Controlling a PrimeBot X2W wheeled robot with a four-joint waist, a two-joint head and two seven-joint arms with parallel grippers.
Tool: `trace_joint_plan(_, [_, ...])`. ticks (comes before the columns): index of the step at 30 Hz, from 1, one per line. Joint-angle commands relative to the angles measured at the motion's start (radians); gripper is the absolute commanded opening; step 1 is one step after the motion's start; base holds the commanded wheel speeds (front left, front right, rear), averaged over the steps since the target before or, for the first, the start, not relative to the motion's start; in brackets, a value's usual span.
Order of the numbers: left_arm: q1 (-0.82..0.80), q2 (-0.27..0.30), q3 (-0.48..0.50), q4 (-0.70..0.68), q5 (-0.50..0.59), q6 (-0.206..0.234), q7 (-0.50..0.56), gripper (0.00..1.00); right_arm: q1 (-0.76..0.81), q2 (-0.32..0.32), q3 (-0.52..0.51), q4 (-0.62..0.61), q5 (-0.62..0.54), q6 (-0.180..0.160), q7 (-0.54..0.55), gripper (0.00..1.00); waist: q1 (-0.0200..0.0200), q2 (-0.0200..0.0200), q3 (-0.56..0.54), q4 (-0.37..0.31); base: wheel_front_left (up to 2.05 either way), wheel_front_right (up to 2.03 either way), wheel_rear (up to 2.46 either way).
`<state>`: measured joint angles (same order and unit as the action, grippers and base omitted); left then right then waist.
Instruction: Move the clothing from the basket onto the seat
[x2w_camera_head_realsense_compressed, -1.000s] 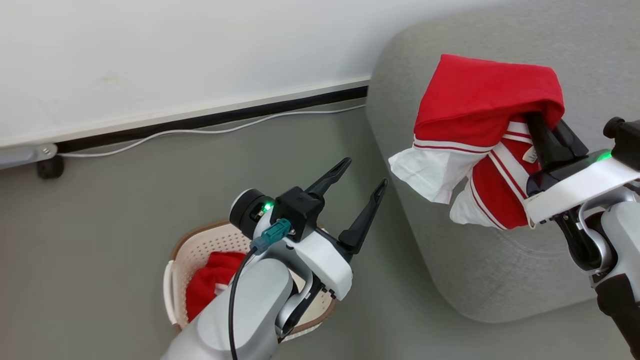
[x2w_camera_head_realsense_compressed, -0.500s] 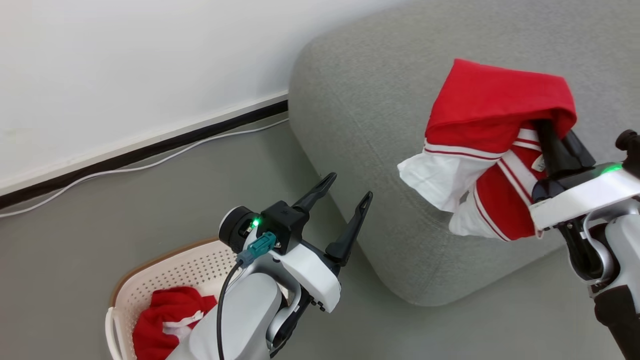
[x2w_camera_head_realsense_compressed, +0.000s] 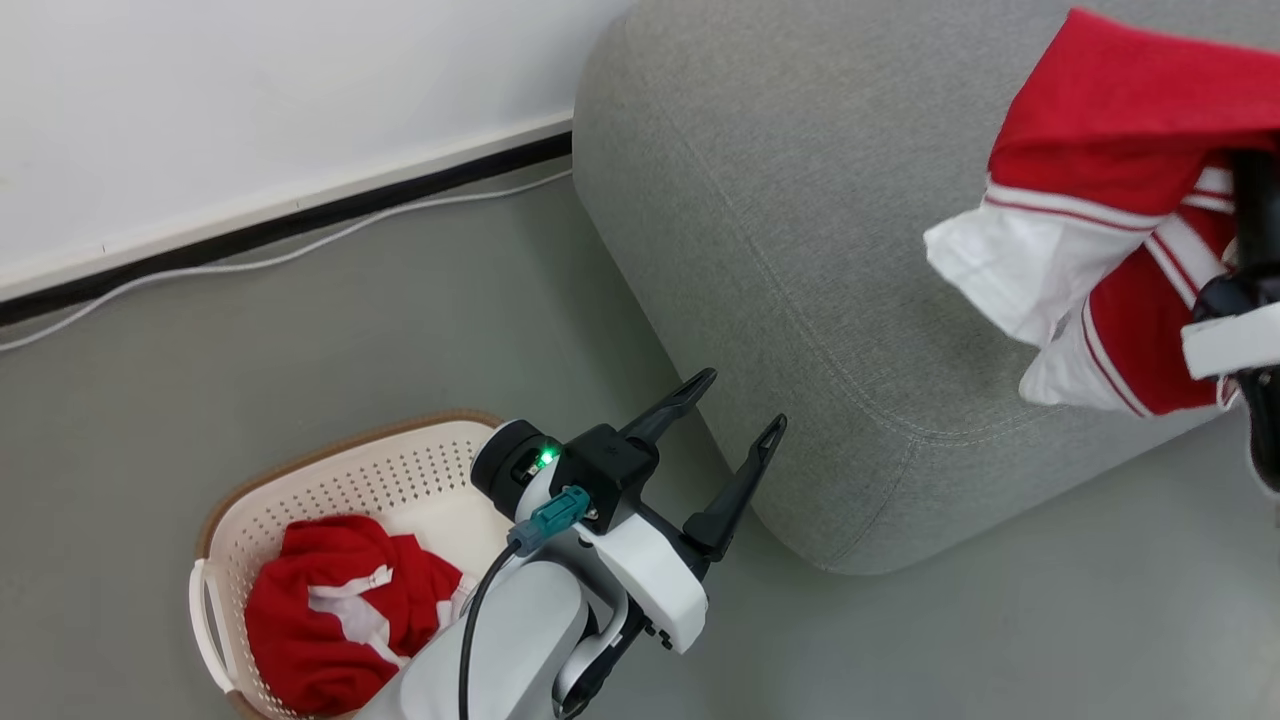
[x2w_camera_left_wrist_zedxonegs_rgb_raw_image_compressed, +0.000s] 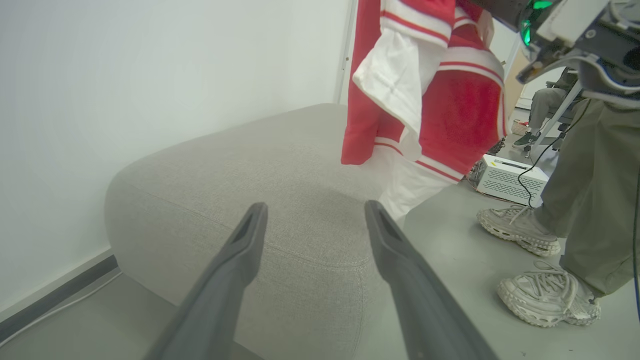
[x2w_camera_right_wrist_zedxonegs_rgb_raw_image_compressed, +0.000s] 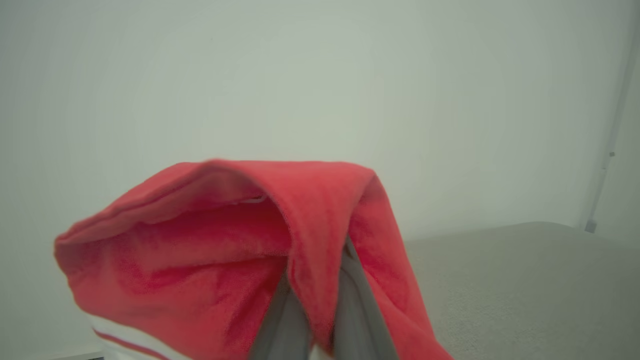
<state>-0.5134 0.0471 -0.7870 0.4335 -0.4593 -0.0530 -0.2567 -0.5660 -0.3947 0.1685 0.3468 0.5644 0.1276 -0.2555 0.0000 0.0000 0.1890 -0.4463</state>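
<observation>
Our right gripper (x2w_camera_head_realsense_compressed: 1255, 215), clamped on the clothing (x2w_camera_head_realsense_compressed: 1110, 130), has carried it further over the seat (x2w_camera_head_realsense_compressed: 800, 250), so a drop seems next; our left gripper (x2w_camera_head_realsense_compressed: 742, 398) stands wide, empty.

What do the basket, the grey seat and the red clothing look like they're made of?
The basket looks like rigid cream plastic, smooth, with rows of punched holes. The seat: grey woven upholstery, matte, with stitched seams. The clothing: soft red cloth, drooping in folds; exact fibre unclear.

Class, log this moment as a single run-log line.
right gripper: shut on held garment, over seat, unreleased | left gripper: open, empty | basket: second garment inside
</observation>
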Motion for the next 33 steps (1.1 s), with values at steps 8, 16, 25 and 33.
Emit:
trace_joint_plan(8, [-0.100, 0.003, -0.026, -0.037, 0.002, 0.004, -0.005, 1.00, -0.158, -0.053, -0.087, 0.024, -0.017, 0.003, -0.006, 0.00, 0.0000, 0.0000, 0.172, 0.065, 0.00, 0.00, 0.00])
trace_joint_plan(16, [-0.187, 0.003, -0.078, -0.028, 0.006, 0.023, -0.005, 1.00, -0.292, -0.103, -0.198, 0.085, -0.039, 0.003, -0.006, 0.00, 0.0000, 0.0000, 0.318, 0.123, 0.00, 0.00, 0.00])
trace_joint_plan(25, [-0.262, 0.003, -0.149, -0.024, -0.008, 0.041, -0.005, 1.00, -0.450, -0.186, -0.319, 0.186, -0.104, 0.003, -0.006, 0.00, 0.0000, 0.0000, 0.454, 0.183, 0.00, 0.00, 0.00])
trace_joint_plan(33, [-0.303, 0.003, -0.186, -0.027, -0.021, 0.069, -0.005, 1.00, -0.602, -0.288, -0.452, 0.330, -0.189, 0.003, -0.006, 0.00, 0.0000, 0.0000, 0.555, 0.243, 0.00, 0.00, 0.00])
